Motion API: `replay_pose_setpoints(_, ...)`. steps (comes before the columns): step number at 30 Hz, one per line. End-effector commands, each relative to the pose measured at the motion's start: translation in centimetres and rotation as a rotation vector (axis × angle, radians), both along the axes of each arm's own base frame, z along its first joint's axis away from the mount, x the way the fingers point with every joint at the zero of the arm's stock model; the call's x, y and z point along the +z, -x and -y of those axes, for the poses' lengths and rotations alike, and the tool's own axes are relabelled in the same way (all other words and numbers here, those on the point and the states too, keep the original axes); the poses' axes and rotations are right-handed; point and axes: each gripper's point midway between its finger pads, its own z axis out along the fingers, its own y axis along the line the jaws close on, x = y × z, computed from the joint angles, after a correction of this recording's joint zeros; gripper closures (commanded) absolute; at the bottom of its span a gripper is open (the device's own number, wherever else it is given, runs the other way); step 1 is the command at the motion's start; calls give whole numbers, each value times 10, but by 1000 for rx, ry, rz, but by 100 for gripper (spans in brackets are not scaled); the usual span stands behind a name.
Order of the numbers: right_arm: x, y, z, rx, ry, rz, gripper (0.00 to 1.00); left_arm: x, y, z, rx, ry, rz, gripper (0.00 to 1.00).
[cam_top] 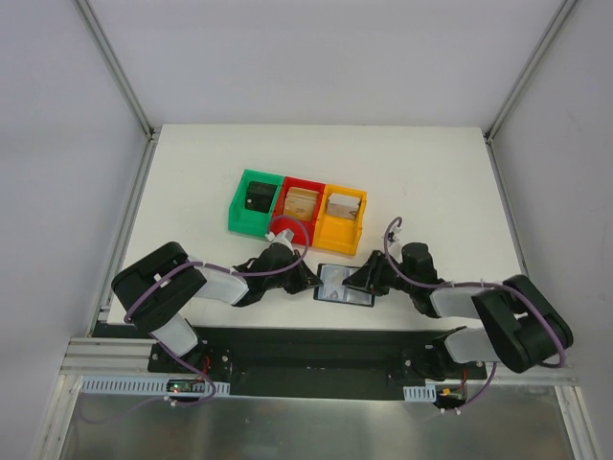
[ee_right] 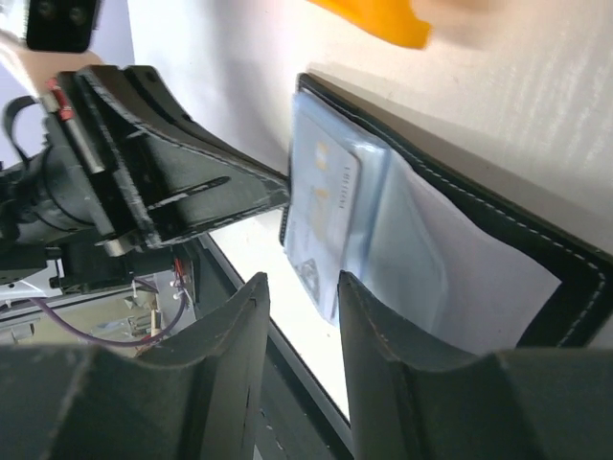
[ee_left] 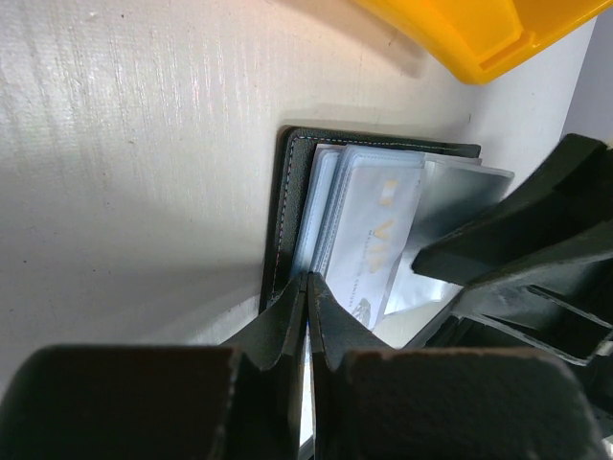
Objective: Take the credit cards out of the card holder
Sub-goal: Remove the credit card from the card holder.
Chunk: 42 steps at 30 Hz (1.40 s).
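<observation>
White table (cam_top: 431, 182) is bearing the work. My left gripper (ee_left: 307, 287), jaws pressed together, is leaning on the left edge of the card holder (ee_left: 285, 192), which is lying open between both arms; I judge this is pinning it flat. My right gripper (ee_right: 302, 287), jaws apart, is hovering at the cards (ee_right: 326, 206) to pinch one.

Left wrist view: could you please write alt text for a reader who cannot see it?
An open black card holder lies on a white table, with pale cards in its clear sleeves. The left tool, shut, sits at its near edge; the right tool reaches in from the right. A yellow bin sits beyond.
</observation>
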Motion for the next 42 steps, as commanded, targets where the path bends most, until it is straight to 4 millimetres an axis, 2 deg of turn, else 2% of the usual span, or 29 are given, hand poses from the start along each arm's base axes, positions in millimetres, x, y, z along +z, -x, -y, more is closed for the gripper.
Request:
replay_pose_setpoints(1, 28, -10, 0, 5, 16, 70, 62, -51, 36, -40, -29, -221, -126, 100)
replay_pose_setpoints(7, 52, -7, 1, 7, 19, 64, 62, -52, 35, -39, -29, -226, -130, 100)
replay_pose_setpoints(11, 56, -4, -4, 28, 14, 73, 62, -52, 35, -40, -26, -227, -130, 100)
replay_pose_setpoints(23, 27, 9, -22, 107, 33, 33, 62, -50, 35, -39, -27, -227, -123, 100)
replay_pose_setpoints(29, 16, 13, -19, 108, 54, -6, 62, -50, 35, -41, -20, -227, -119, 100)
replay_pose_setpoints(30, 4, 0, -11, 71, 135, 65, 60, -50, 36, -41, -23, -228, -119, 100)
replay_pose_setpoints(33, -4, 2, -7, 62, 158, 56, 60, -50, 35, -42, -17, -227, -119, 100)
replay_pose_setpoints(37, -8, 3, -5, 64, 167, 49, 60, -50, 36, -42, -19, -225, -121, 100)
replay_pose_setpoints(42, -2, 0, -9, 63, 140, 68, 59, -50, 36, -41, -22, -225, -119, 100)
